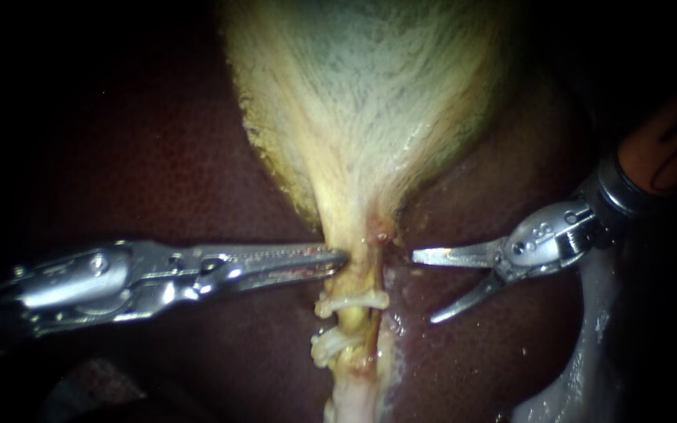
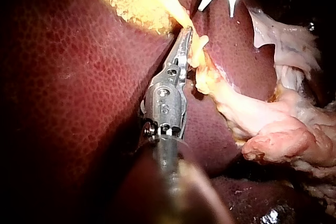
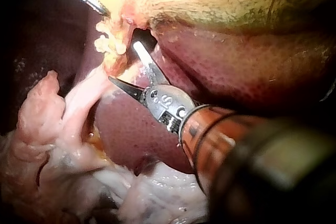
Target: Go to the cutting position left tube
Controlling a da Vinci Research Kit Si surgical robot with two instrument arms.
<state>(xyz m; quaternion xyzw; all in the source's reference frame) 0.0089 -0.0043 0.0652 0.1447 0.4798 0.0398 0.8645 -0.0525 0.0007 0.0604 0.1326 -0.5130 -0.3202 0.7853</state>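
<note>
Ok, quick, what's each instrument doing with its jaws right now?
Left instrument: shut on the edge of the tube.
Right instrument: open, holding nothing, beside the tube.

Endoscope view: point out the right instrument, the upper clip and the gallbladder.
right instrument (image 1: 424,287), endoscope view, midway between the tips of its open jaws.
upper clip (image 1: 352,301), endoscope view, middle of the white band.
gallbladder (image 1: 370,94), endoscope view, centre of its pale body.
</note>
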